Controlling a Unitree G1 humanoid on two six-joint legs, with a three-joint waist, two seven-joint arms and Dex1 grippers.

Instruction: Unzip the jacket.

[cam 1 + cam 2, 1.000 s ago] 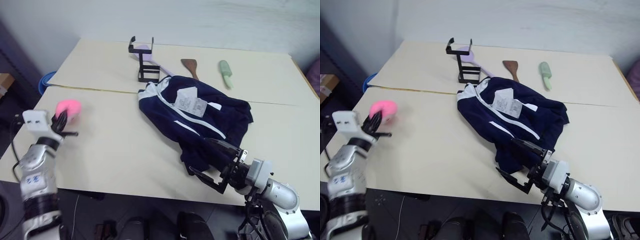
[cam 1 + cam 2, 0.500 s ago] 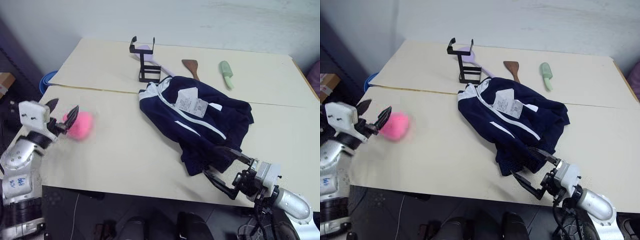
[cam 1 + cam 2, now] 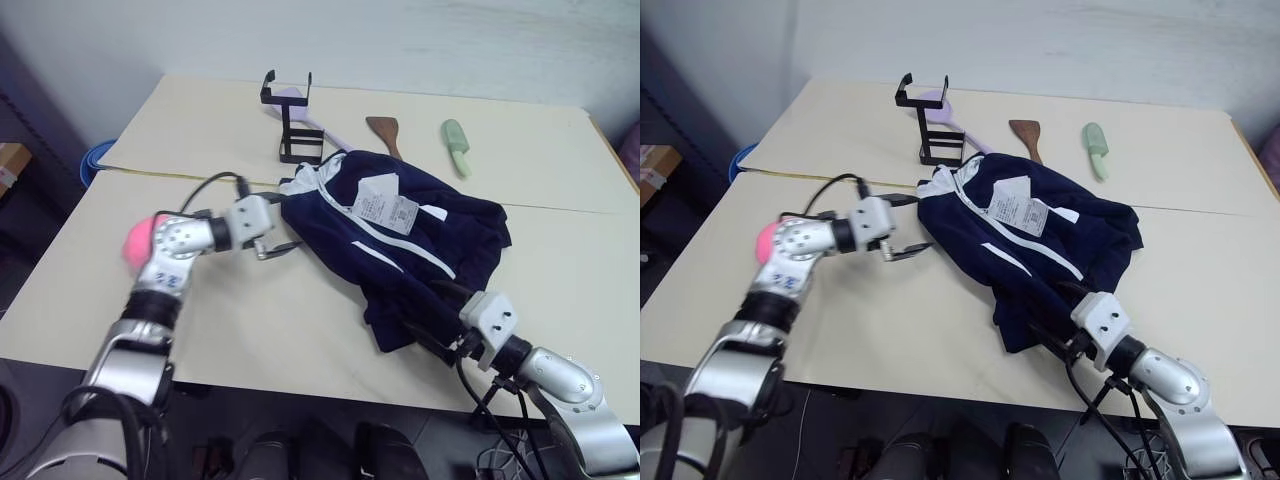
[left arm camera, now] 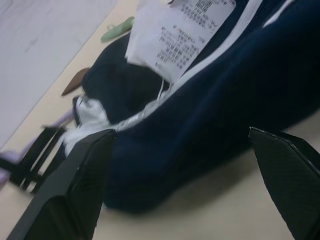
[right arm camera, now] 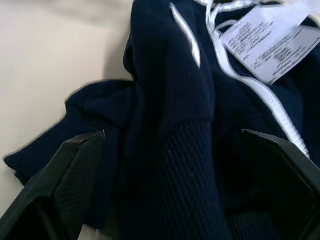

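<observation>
The dark navy jacket [image 3: 440,235] lies bunched on the table, its white zipper [image 3: 383,235] running diagonally and paper tags [image 3: 385,206] on top. My left gripper [image 3: 907,226] is open at the jacket's collar-side edge, level with the table, and the left wrist view has navy fabric and the tags [image 4: 185,35] just ahead between its spread fingers. At the near hem my right gripper [image 3: 430,320] is open too, with the ribbed hem [image 5: 185,165] lying between its wide-apart fingers.
A pink plush toy [image 3: 135,243] lies on the table behind my left forearm. At the back stand a black wire rack [image 3: 287,120], a brown spatula [image 3: 381,131] and a green brush [image 3: 455,146]. The table's front edge runs just under my right gripper.
My left gripper opened and let go of the pink toy, then swung right to the jacket's edge. My right gripper moved a little forward and down at the hem.
</observation>
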